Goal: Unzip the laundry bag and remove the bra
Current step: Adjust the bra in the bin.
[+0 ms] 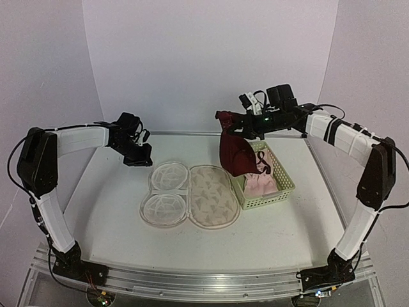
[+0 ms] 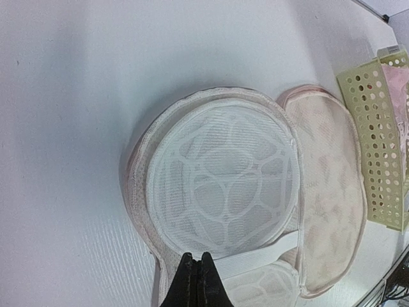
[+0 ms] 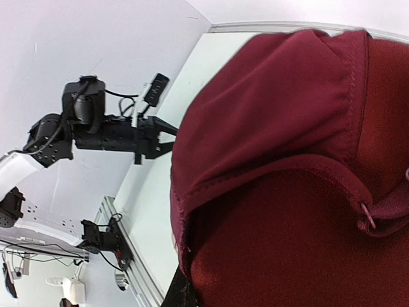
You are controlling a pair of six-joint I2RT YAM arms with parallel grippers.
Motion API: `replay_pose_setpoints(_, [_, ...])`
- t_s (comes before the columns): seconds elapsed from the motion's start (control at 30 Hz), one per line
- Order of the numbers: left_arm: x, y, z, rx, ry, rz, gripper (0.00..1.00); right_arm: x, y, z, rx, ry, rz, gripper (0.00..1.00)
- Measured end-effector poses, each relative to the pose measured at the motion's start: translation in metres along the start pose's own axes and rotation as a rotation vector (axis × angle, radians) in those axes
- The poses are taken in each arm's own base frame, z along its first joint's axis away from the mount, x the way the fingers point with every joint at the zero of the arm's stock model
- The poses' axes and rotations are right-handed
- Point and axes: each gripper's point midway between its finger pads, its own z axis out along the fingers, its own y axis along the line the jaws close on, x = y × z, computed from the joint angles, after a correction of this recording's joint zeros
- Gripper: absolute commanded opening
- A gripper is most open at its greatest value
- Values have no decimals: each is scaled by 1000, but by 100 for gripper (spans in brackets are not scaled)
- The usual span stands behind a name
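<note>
**Bag open and flat; bra held aloft at upper right**

The laundry bag (image 1: pixel 213 195) is found lying open and flat at the centre of the table (image 1: pixel 96 211), its two halves spread side by side. The left half is seen to carry two white mesh domes (image 1: pixel 165 192); the right half shows the pale patterned fabric. In the left wrist view the bag (image 2: pixel 223 185) fills the middle of the frame, with an elastic band across its lower part.

The bra (image 1: pixel 236 152) is held clear of the bag, hanging right of centre in the overhead view, above the left rim of the pale green basket (image 1: pixel 285 185). It is pinched at its upper edge by the right gripper (image 1: pixel 233 120). In the right wrist view the maroon bra (image 3: pixel 287 160) covers most of the frame.

The left gripper (image 1: pixel 137 153) is recorded at the upper left of the bag, apart from it. Its fingertips (image 2: pixel 197 281) are pressed together with nothing between them.

A pink cloth (image 1: pixel 261 185) is noted inside the basket, which stands just beside the bag's right half.
</note>
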Motion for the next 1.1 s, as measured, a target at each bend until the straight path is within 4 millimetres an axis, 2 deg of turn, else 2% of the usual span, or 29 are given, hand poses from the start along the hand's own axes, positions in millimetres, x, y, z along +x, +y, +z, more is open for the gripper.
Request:
replay_pose_setpoints(0.2, [-1,-4,-13,6,-17,3,0,7,-25,-27,48,49,-26,0])
replay_pose_setpoints(0.47, [22,-1,-30,10,-3,-8,0,21,-56,-46,83,119,-26,0])
replay_pose_setpoints(0.7, [32,-2,-50,17,-24,-14,0,34,-89,-34,105,186,9,0])
replay_pose_setpoints(0.9, [29,-8,-68,33,-70,-12,0,48,-117,-22,126,235,59,0])
replay_pose_setpoints(1.1, [27,-9,-77,34,-94,-8,0,63,-151,-9,150,281,114,0])
